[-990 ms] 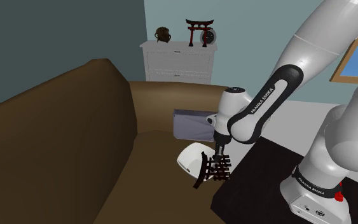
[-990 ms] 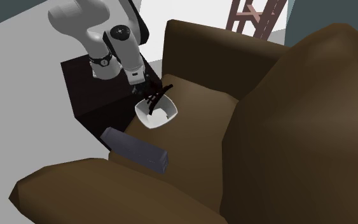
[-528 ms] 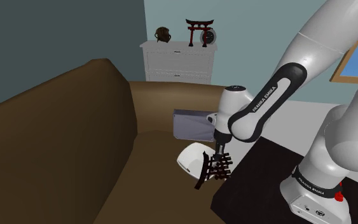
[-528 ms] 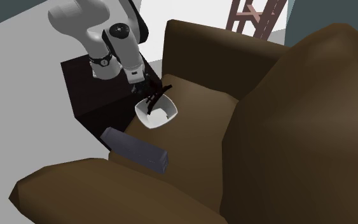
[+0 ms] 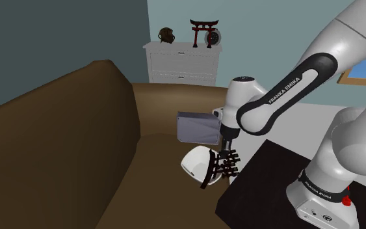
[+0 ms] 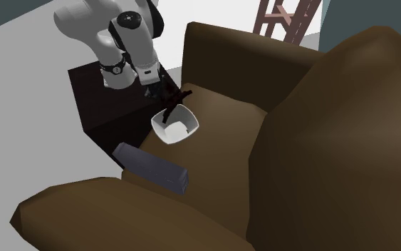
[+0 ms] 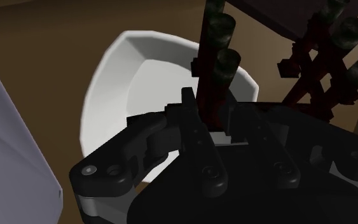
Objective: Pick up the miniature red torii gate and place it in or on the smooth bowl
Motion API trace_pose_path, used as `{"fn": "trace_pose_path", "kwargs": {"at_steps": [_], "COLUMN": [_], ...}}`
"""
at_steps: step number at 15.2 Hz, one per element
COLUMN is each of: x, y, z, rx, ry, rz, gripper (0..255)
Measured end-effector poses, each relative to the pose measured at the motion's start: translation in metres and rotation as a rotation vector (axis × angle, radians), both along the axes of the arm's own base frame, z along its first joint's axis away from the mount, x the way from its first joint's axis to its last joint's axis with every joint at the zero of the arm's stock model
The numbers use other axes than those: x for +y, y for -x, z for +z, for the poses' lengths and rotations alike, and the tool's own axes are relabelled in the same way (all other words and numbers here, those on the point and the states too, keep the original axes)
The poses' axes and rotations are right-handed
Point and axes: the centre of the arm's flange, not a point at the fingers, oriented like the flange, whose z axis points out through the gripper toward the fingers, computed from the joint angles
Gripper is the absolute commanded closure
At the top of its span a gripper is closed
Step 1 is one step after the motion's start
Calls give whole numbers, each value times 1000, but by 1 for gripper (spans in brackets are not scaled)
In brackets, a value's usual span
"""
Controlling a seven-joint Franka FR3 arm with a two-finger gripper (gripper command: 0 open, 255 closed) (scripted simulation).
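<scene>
A small dark red torii gate (image 5: pixel 218 168) hangs tilted from my black gripper (image 5: pixel 227 155), which is shut on one of its posts. It hovers just above the rim of the white smooth bowl (image 5: pixel 192 162) that sits on the brown sofa seat. From the second exterior view the gate (image 6: pixel 172 107) dangles under the gripper (image 6: pixel 162 91), over the bowl's (image 6: pixel 183 130) edge nearest the stand. In the wrist view the fingers clasp the gate's post (image 7: pixel 212 70), with the bowl (image 7: pixel 144 77) below and beside it.
A grey box (image 5: pixel 197 127) stands on the sofa seat against the arm, just behind the bowl. The brown sofa back (image 5: pixel 51 123) rises at the shoulder view's left. A white dresser (image 5: pixel 183 62) far back carries a second red torii (image 5: pixel 203 31). The dark stand top (image 6: pixel 95 100) borders the sofa.
The arm has risen a little, lifting the held gate slightly higher above the bowl's rim. The bowl and the grey box have stayed put.
</scene>
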Motion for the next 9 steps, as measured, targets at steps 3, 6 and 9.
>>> {"fn": "trace_pose_path", "kwargs": {"at_steps": [3, 6, 9], "x": [0, -2, -10], "y": [-1, -15, -48], "z": [16, 25, 37], "rx": [0, 1, 1], "ry": [0, 0, 0], "rz": [0, 0, 0], "gripper": [255, 255, 255]}}
